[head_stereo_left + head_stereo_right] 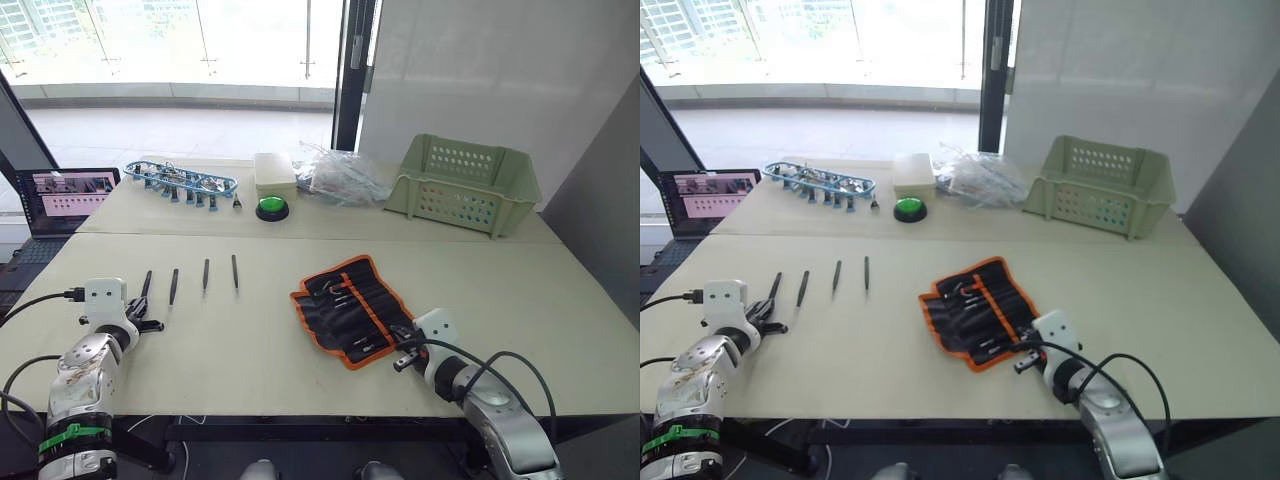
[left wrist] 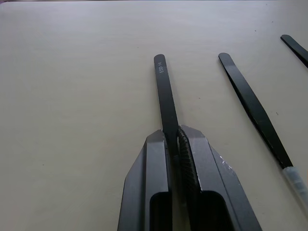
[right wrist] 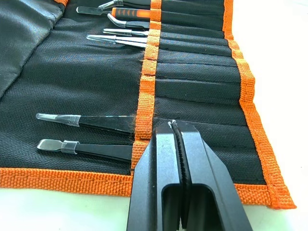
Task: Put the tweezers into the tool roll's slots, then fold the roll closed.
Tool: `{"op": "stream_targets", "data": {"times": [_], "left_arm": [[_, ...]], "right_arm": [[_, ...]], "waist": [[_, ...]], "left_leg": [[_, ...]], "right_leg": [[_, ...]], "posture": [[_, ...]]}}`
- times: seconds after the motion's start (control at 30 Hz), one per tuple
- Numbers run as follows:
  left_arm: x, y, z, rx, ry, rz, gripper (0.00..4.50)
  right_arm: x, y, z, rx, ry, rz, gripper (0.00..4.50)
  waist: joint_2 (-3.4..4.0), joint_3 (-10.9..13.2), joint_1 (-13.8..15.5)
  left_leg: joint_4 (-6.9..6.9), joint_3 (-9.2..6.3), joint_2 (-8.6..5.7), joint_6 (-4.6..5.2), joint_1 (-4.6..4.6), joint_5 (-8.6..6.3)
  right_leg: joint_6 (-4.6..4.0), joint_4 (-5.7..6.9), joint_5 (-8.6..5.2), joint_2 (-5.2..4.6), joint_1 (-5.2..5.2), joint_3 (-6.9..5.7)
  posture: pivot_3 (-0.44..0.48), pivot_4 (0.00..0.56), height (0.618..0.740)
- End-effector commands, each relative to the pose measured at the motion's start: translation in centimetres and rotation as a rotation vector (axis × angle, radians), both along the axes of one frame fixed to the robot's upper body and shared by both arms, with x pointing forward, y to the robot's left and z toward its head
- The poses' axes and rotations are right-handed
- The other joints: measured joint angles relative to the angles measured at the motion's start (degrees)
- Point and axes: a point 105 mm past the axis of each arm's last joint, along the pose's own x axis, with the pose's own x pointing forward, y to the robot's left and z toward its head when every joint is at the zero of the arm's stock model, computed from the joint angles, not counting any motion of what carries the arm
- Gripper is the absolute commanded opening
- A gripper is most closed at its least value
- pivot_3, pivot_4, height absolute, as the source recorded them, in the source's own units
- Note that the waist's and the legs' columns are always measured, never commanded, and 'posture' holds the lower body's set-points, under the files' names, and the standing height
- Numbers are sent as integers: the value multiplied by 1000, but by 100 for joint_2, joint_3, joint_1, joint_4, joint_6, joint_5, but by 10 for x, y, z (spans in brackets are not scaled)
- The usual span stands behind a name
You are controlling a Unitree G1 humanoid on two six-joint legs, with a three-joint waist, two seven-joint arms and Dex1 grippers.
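Several slim black tweezers lie in a row on the left of the table. My left gripper (image 1: pixel 141 313) is shut on the leftmost one (image 1: pixel 146 287); in the left wrist view its fingers (image 2: pixel 192 159) clamp that tweezers (image 2: pixel 165 94) near one end. Its neighbour (image 2: pixel 252 108) lies free beside it, and two others (image 1: pixel 206 274) (image 1: pixel 235 271) lie further right. The tool roll (image 1: pixel 350 305) lies open, black with orange edging, with several tools in its slots. My right gripper (image 1: pixel 399 361) is shut, its tips resting on a pocket of the roll (image 3: pixel 192 72) near the front corner.
A pale green perforated basket (image 1: pixel 462 185) stands at the back right. A blue rack of clips (image 1: pixel 182 182), a white box (image 1: pixel 275 172), a green button (image 1: pixel 272 208) and clear plastic bags (image 1: pixel 340 175) line the back. A laptop (image 1: pixel 70 195) sits at the far left.
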Motion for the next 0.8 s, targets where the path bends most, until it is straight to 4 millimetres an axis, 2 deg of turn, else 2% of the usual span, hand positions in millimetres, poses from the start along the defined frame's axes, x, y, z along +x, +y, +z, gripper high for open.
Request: {"op": "stream_targets", "data": {"times": [0.03,0.1,0.17,0.23,0.3,0.37,0.47,0.5,0.57,0.63,0.8], "left_arm": [[5,-3,31,35,-100,-24,57],[4,-5,60,100,-186,-53,57],[3,-18,85,112,-264,-105,57],[1,-42,104,109,-323,-215,57],[-3,-78,115,78,-337,-384,57],[-9,-118,115,26,-294,-573,57],[-17,-160,114,-29,-231,-772,57],[-19,-178,110,-51,-184,-847,57],[-24,-200,103,-64,-105,-944,57],[-30,-225,88,-7,13,-1045,57],[-31,-252,69,55,122,-1148,57]], "right_arm": [[-10,-10,-30,-31,134,-20,0],[-10,-10,-31,-31,136,-19,0],[-11,-9,-32,-32,142,-17,0],[-12,-8,-35,-30,150,-13,0],[-14,-5,-39,-27,166,-10,0],[-17,-2,-45,-30,187,-5,0],[-20,-2,-52,-41,216,-7,0],[-20,-3,-53,-41,220,-9,0],[-20,-3,-53,-40,222,-10,0],[-21,-3,-53,-39,222,-7,0],[-28,2,-54,-35,233,23,0]], "waist": [[-5,4,-4],[-39,27,-26],[-91,39,-42],[-114,33,-55],[-115,31,-61],[-116,31,-59],[-116,31,-76],[-116,31,-78],[-117,32,-74],[-118,32,-72],[-115,32,-79]], "left_leg": [[0,0,1,0,-1,0],[0,0,2,0,-9,0],[0,-4,10,0,-22,0],[0,-4,11,0,-37,0],[0,3,8,2,-56,2],[0,3,7,4,-58,3],[0,3,9,16,-57,9],[0,3,9,16,-56,9],[0,-1,10,20,-56,11],[0,-4,9,21,-55,12],[0,-4,5,31,-55,18]], "right_leg": [[0,0,0,0,-1,0],[0,0,0,1,-10,-1],[0,-1,0,7,-17,-6],[-1,-2,2,4,-17,-6],[1,-6,4,1,-20,-3],[2,-9,4,0,-19,-2],[2,-9,-1,5,-19,-2],[2,-9,-1,6,-20,-2],[3,-9,-2,10,-19,-3],[4,-9,-4,12,-19,-2],[6,-14,-5,13,-16,0]], "posture": [[0,150,721],[0,150,721],[0,150,721],[0,150,721],[0,150,721],[0,150,721],[0,150,721],[0,150,721],[0,150,721],[0,150,721],[0,150,721]]}}
